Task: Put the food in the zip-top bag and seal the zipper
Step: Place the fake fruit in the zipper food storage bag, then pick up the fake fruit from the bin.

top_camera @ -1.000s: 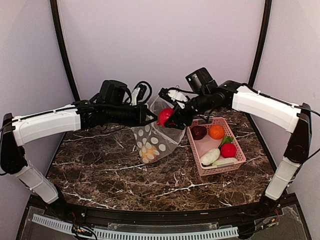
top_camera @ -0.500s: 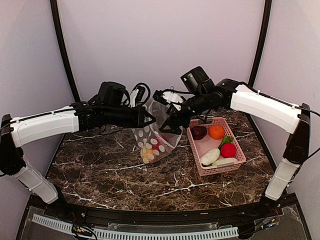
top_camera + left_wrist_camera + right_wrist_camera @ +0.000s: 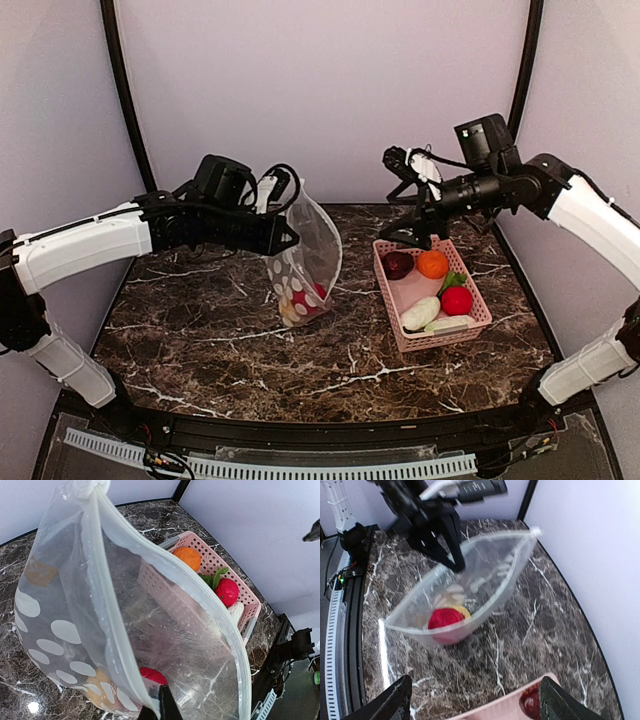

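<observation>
The zip-top bag (image 3: 308, 250) stands mouth up, its bottom on the surface (image 3: 200, 330), with a red toy (image 3: 445, 618) and a yellow toy (image 3: 291, 310) inside. The left fingers (image 3: 165, 709) are clamped on its rim at the zipper (image 3: 102, 595). The right fingers (image 3: 395, 700) are spread wide and hold nothing, well apart from the bag, above the pink basket's (image 3: 483, 318) far end. A strip of surface separates bag and basket.

Your table (image 3: 220, 340) is a dark brown marble-look top with white veins running through it. Sitting right on it you've got the pink basket (image 3: 447, 338) over on the right. The zip-top bag (image 3: 318, 255) is near the middle, apart from the basket. Its bottom looks like it touches the top, but that's hard to say for sure.
</observation>
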Controlling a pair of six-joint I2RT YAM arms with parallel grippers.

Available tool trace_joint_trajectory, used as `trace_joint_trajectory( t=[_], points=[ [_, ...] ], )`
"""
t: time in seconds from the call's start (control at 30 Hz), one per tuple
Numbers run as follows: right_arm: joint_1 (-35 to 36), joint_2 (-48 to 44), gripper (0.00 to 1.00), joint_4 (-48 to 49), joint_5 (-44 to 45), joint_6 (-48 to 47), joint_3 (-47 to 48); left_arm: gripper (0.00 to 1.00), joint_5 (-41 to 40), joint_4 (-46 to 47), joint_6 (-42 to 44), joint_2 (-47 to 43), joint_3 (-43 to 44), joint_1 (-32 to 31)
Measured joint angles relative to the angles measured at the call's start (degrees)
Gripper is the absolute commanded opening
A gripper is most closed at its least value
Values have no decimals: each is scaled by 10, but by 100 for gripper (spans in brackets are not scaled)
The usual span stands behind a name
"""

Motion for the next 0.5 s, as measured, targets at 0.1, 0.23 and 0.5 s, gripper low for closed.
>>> trace_joint_trajectory(
  t=[0.1,0.23,0.5],
  points=[
    [-50,-23,83,-2,-1,-16,-61,1,-5,-19,31,-3,12,0],
    [-99,-26,81,-10,10,-35,-132,1,-18,-41,70,-10,23,0],
    [-175,-18,76,-27,39,-55,-169,1,-24,-40,127,-15,24,0]
  ],
)
